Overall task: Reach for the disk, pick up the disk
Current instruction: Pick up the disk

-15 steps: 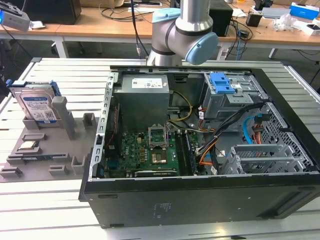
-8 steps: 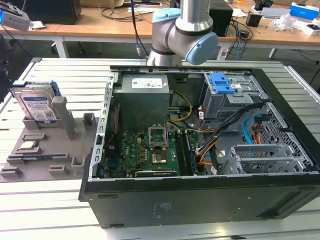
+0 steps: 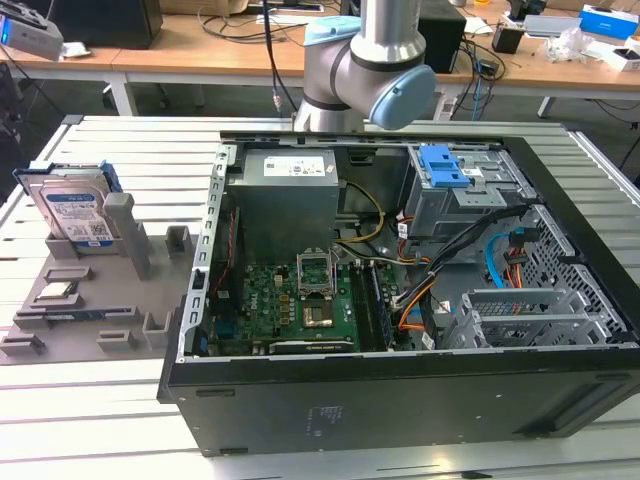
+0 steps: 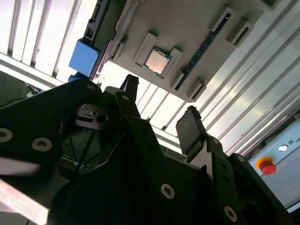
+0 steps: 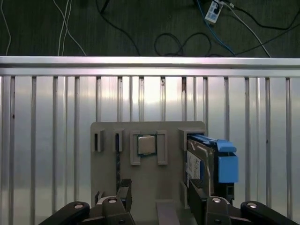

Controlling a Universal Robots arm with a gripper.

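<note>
The disk is a silver-grey hard drive with a white-and-blue label. It stands on edge in a slot of the grey holder plate at the exterior view's left. In the first wrist view the disk shows its blue side bracket. In the second wrist view that bracket lies beyond one black fingertip. My gripper hangs above the plate, apart from the disk. It is open with nothing between its fingers. The same open gripper appears in the second wrist view.
A small square silver chip sits in a recess of the plate beside the disk. An open computer case with a blue drive-bay latch fills the slatted metal table's middle. The arm's base and shoulder stand behind the case. Cables lie on the floor past the table edge.
</note>
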